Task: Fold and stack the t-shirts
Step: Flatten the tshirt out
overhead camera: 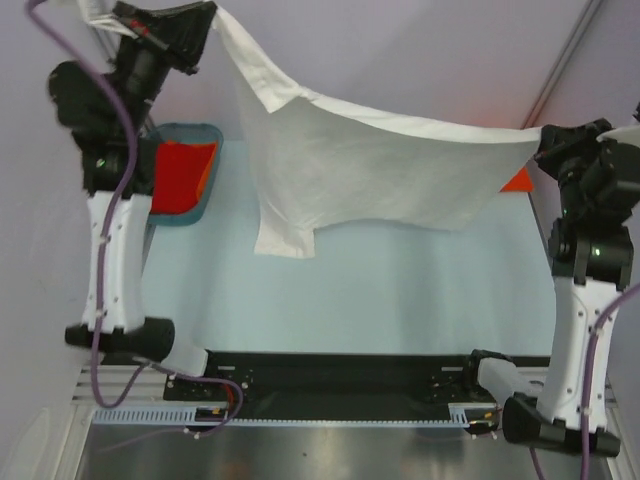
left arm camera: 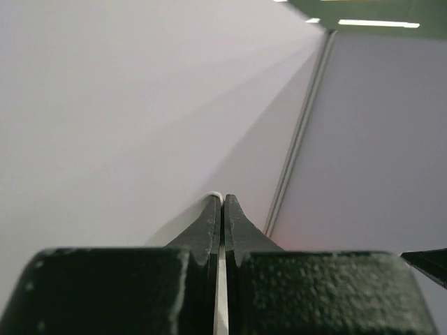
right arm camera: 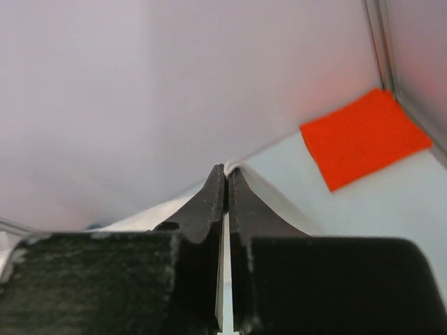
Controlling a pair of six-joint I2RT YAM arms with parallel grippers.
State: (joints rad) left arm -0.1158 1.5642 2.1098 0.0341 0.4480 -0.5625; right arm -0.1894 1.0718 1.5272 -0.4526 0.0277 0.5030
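Left claw [left arm camera: 222, 199] and right claw [right arm camera: 227, 171] are each pinched shut on an edge of the white shirt [overhead camera: 370, 170]. It hangs stretched between them, sagging below both, above the table [overhead camera: 380, 300]. An orange shirt [right arm camera: 363, 136] lies folded just beyond the right claw. This looks like spreading before the fold. Next, both claws should lower together, cloth taut, to lay it flat.

The white t-shirt [overhead camera: 370, 170] hides most of the folded orange t-shirt [overhead camera: 518, 183] behind it.
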